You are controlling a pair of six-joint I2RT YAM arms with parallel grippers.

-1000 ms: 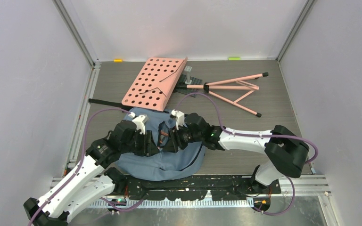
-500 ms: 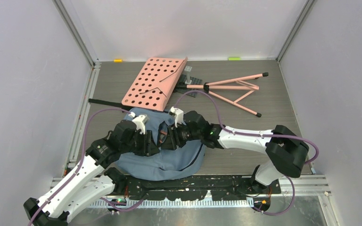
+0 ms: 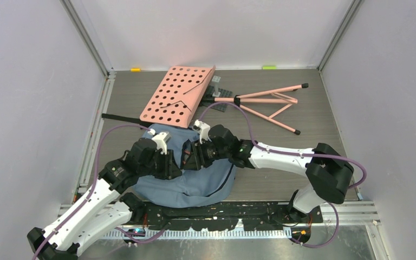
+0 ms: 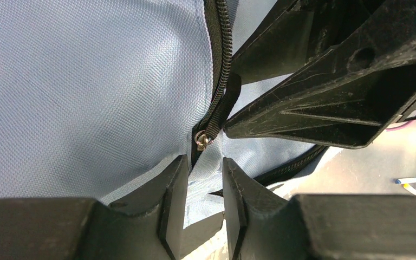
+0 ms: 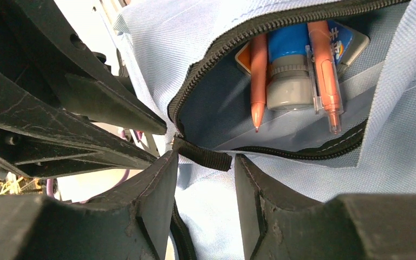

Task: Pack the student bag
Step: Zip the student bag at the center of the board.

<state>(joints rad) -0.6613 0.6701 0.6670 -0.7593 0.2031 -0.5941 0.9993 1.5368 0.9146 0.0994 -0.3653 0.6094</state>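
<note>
The student bag [image 3: 190,183], blue-grey with black zipper trim, lies on the table in front of both arm bases. My left gripper [image 3: 169,164] rests on its top; in the left wrist view its jaws [image 4: 203,169] stand narrowly apart around a fold of bag fabric just below the metal zipper slider [image 4: 201,140]. My right gripper [image 3: 191,157] faces it closely and is open, its jaws [image 5: 206,165] either side of a black webbing tab [image 5: 205,157], not pinching it. Behind the tab a pocket [image 5: 281,124] gapes open with orange pens [image 5: 259,81] and a grey-capped blue tube [image 5: 288,76] inside.
A pink perforated board [image 3: 177,96] lies behind the bag, joined to a pink folding stand [image 3: 271,104] spread to the back right. A black strap [image 3: 120,117] trails left of the bag. Walls and metal rails close in the table on three sides.
My right gripper has slid a little left and back along the bag top, closer to the left gripper. The left arm and the bag have barely moved.
</note>
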